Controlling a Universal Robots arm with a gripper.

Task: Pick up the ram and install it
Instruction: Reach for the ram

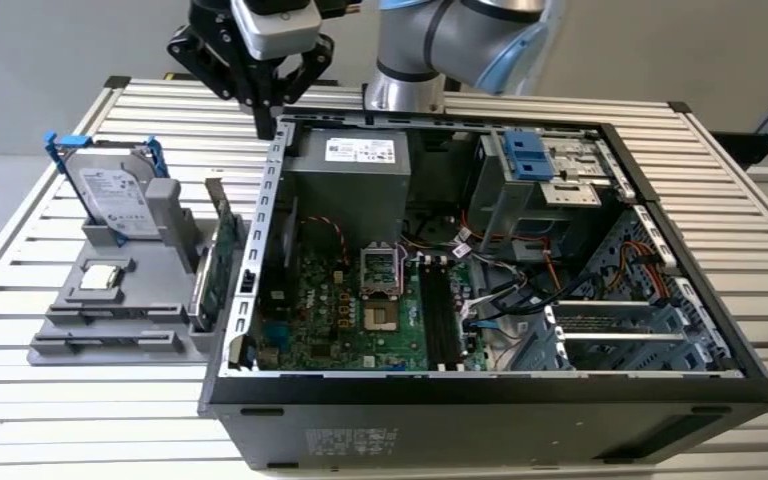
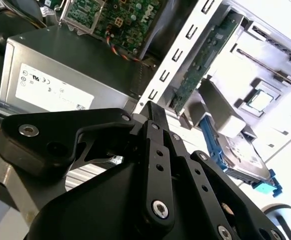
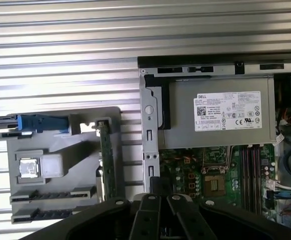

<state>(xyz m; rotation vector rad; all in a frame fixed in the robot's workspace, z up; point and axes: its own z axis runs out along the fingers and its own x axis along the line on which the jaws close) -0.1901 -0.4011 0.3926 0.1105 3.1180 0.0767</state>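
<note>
Above the rear corner of the open black computer case (image 1: 491, 400), in the exterior view, we see the black gripper (image 1: 267, 125) hanging with its fingers pressed together into one point. Toward the exterior view's left a grey plastic holder (image 1: 117, 300) lies on the slatted aluminium table (image 1: 77, 400). It carries a silver hard drive in a blue bracket (image 1: 111, 195), a small square processor chip (image 1: 101, 278) and a green expansion card (image 1: 224, 250) standing on edge beside the case wall. We cannot tell where the ram is.

In the second wrist view the gripper (image 2: 153, 110) points at the case's perforated rear edge, its tips together. The grey power supply with a white label (image 2: 60, 65) lies to one side, the green card (image 2: 205, 60) and hard drive (image 2: 240, 155) to the other.

In the first wrist view the gripper (image 3: 154, 181) sits over the case edge, between the card (image 3: 105, 160) and the green motherboard (image 3: 195, 170). Two long narrow slots in the holder (image 3: 60, 130) look dark; we cannot say whether the ram stands in one.
</note>
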